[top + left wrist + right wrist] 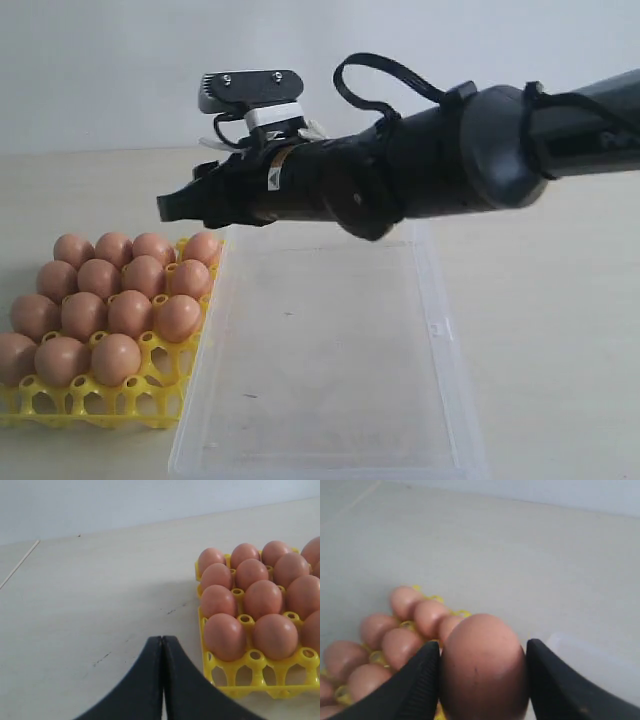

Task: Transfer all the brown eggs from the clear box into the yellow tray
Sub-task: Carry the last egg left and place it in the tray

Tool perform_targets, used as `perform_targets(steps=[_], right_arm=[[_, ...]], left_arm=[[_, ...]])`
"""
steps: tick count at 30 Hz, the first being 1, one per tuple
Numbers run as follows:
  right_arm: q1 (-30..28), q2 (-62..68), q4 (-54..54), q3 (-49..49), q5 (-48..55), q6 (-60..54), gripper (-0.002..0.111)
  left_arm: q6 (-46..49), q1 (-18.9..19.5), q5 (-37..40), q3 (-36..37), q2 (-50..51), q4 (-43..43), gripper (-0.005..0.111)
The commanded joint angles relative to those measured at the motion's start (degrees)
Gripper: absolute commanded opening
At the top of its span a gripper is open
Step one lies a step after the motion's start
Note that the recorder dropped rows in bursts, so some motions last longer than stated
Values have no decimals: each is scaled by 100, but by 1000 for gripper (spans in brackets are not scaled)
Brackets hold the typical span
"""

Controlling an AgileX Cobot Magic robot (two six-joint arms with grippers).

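My right gripper (482, 646) is shut on a brown egg (482, 672), one black finger on each side of it. In the exterior view this gripper (178, 207) hangs above the far right corner of the yellow tray (100, 405); the held egg is hidden there. Several brown eggs (130, 310) fill most of the tray's cups; the front row is bare only at its right end. The clear box (320, 350) lies right of the tray with no eggs showing in it. My left gripper (162, 641) is shut on nothing, low over the table beside the tray (265, 685) and its eggs (262, 600).
The pale tabletop (560, 330) stretches right of the box and behind it. The right arm's thick black body (450, 160) spans the scene above the box's far end. A corner of the box (590, 660) shows in the right wrist view.
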Motion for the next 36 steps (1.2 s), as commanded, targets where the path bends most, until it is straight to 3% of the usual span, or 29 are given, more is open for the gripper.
perform_targets(steps=[1, 3, 5, 9, 28, 32, 36], right_arm=[[527, -134, -446, 717, -986, -6, 0], [810, -5, -806, 987, -1715, 239, 0], [942, 142, -999, 999, -1690, 500, 0], [999, 390, -2342, 999, -1646, 2255, 0], [999, 491, -1831, 999, -1289, 2192, 1], [999, 491, -1831, 999, -1364, 2177, 13], [999, 491, -1831, 999, -1364, 2177, 41]], left_arm=[[-26, -43, -52, -23, -32, -14, 0], [-26, -43, -52, -23, -32, -14, 0], [-26, -43, -52, -23, -32, -14, 0], [-26, -43, -52, -23, -32, -14, 0], [-26, -43, -52, -23, -32, -14, 0], [-26, -43, -52, -23, -32, -14, 0], [-26, -43, -52, -23, -32, -14, 0]])
